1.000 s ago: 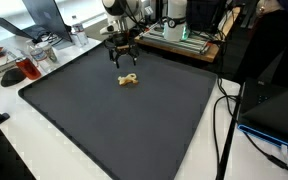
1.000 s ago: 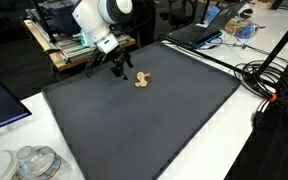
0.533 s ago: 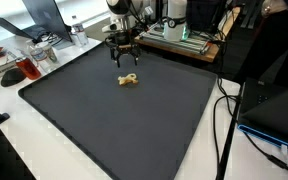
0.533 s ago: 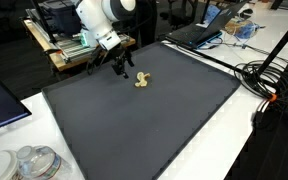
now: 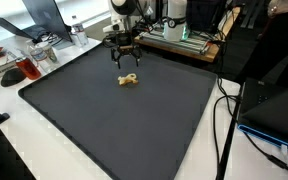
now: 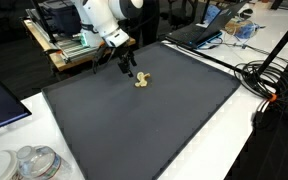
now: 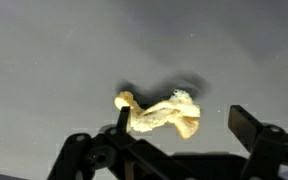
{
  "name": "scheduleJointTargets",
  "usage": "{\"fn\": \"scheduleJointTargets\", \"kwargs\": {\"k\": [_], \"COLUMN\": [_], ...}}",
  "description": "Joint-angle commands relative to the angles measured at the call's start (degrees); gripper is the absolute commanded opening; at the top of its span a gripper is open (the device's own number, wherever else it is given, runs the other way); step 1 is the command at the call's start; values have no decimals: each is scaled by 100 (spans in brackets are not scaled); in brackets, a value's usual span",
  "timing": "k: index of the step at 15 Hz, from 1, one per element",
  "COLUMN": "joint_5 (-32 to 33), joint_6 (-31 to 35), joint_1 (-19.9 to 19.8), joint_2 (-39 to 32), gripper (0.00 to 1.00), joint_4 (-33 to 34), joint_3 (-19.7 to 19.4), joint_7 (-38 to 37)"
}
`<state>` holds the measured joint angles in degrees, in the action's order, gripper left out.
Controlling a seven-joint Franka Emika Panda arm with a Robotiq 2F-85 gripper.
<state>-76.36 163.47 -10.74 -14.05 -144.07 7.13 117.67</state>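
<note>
A small pale yellow crumpled object (image 5: 130, 80) lies on the dark grey mat (image 5: 134, 120) near its far end, also seen from the other side (image 6: 142, 80). My gripper (image 5: 125, 58) hangs open just above and behind it, nothing between its fingers. In the wrist view the yellow object (image 7: 164, 114) lies flat on the mat right in front of my open gripper (image 7: 184, 125), with one black finger (image 7: 117, 122) at its left end and the other finger (image 7: 249, 128) off to its right.
A cluttered shelf with equipment (image 5: 184, 35) stands behind the mat. A clear container and dishes (image 5: 24, 68) sit at one side. Cables (image 5: 224, 120) run along the mat's edge. A laptop (image 6: 199, 30) and more cables (image 6: 269, 85) lie beyond the mat.
The arm has shifted slightly toward the yellow object, bringing the open gripper closer above it. The object has not moved.
</note>
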Motion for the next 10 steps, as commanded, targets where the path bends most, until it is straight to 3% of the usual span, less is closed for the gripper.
{"fn": "scheduleJointTargets", "kwargs": {"k": [1, 6, 10], "joint_5": [553, 1385, 2255], "joint_6": [355, 852, 883], "joint_1": [265, 695, 1004], "joint_2": [69, -25, -136], "gripper": [100, 100, 100], "joint_4": [-11, 41, 78], "joint_3": [52, -21, -174], "joint_7": [-41, -353, -819]}}
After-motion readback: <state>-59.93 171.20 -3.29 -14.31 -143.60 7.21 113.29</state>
